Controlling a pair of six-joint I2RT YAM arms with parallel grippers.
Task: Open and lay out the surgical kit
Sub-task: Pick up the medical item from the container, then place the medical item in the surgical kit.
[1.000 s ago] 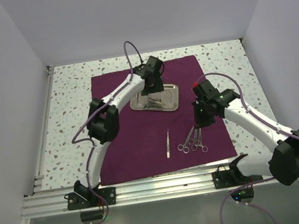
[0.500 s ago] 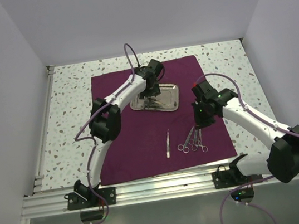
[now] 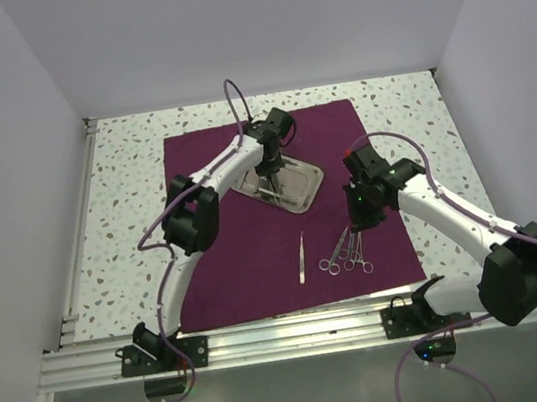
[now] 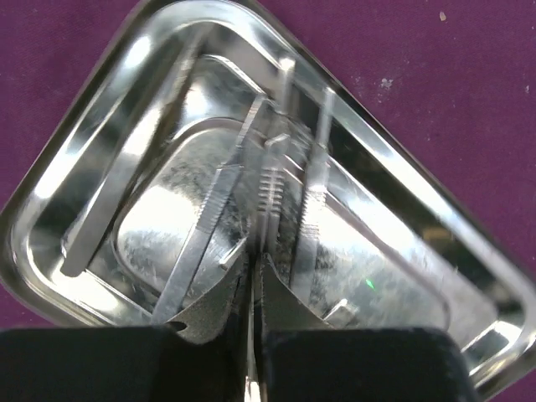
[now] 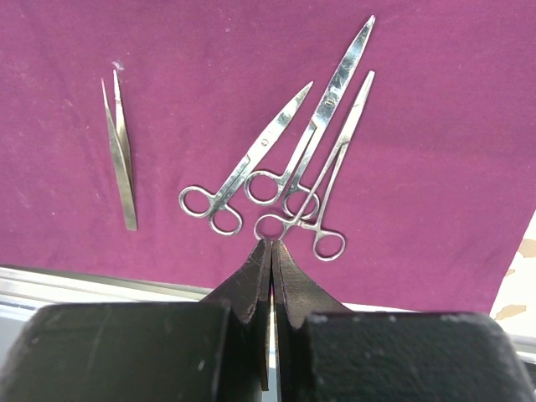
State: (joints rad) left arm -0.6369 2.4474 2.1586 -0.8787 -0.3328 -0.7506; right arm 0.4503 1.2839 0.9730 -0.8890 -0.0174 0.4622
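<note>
**Unpacking roughly half done, more tools left to lift out**

Seen from above, a dark purple cloth (image 3: 227, 258) lies unfolded and flat on a speckled tabletop (image 3: 129, 212). A shiny steel tray (image 3: 313, 176) sits on the far middle of the cloth, turned at an angle.

On the near part of the cloth, a pair of tweezers (image 5: 120, 155) lies on its own. Just to its right, three ring-handled instruments (image 5: 312, 142) lie close together, their handles overlapping.

The left end effector (image 4: 254, 255) is down inside the tray. Its fingers are pinched nearly together on the near end of a thin ribbed instrument (image 4: 270, 188), and a sliver of metal shows between them. This looks like a grip. Two similar thin handles lie on either side of it in the tray.

The right end effector (image 5: 270, 247) is closed and empty. It hangs just above the rings of the laid-out instruments.

In my judgement, opening the cloth is done and four tools are set out. At least three tools in the tray remain to be lifted out and placed on the cloth.
</note>
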